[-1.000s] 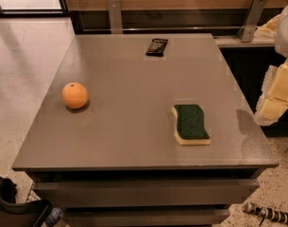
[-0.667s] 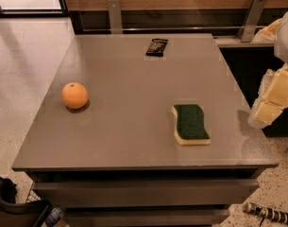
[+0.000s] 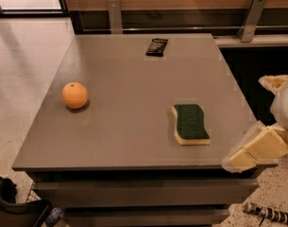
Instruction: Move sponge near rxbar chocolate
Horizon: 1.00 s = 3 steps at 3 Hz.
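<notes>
Words and numbers: none can be read.
Small flat black wrapped bar (image 3: 156, 47): pale print is seen on it, too small to be read.
Cream two-finger gripper (image 3: 241, 159): seen at the front right corner of the grey flat-topped table (image 3: 129, 136).

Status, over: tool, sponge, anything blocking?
Tool at right front edge of grey table, clear of green-topped yellow sponge. Sponge flat, short of black-wrapped bar. Round orange fruit far left, not between.

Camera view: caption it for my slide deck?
Gripper at right edge of table, right of sponge; rxbar at far edge, orange left.
</notes>
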Motion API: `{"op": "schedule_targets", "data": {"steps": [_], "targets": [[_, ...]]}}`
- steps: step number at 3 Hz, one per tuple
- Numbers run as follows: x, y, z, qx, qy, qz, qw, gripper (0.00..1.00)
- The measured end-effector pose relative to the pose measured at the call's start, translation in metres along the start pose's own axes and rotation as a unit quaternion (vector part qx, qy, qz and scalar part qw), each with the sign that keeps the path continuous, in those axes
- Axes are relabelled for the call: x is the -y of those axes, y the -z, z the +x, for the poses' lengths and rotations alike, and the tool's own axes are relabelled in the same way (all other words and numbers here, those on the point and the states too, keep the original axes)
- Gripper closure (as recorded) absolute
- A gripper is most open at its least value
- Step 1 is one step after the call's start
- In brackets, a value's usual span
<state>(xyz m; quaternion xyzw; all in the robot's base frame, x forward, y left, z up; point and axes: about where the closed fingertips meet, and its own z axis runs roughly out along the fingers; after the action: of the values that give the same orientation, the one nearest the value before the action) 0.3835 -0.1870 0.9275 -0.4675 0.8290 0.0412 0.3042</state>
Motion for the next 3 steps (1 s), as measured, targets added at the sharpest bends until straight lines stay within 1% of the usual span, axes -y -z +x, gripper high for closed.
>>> {"op": "schedule_targets", "data": {"steps": [1,2,3], "targets": [[-0.024,-0.044,0.007,0.081,-0.058,0.01,0.995,0.0],[-0.016,-0.065,-0.001,0.138,-0.094,0.039,0.9852,0.0],[0.006,-0.059,-0.017,0.18,-0.121,0.081,0.9729,0.0]]}}
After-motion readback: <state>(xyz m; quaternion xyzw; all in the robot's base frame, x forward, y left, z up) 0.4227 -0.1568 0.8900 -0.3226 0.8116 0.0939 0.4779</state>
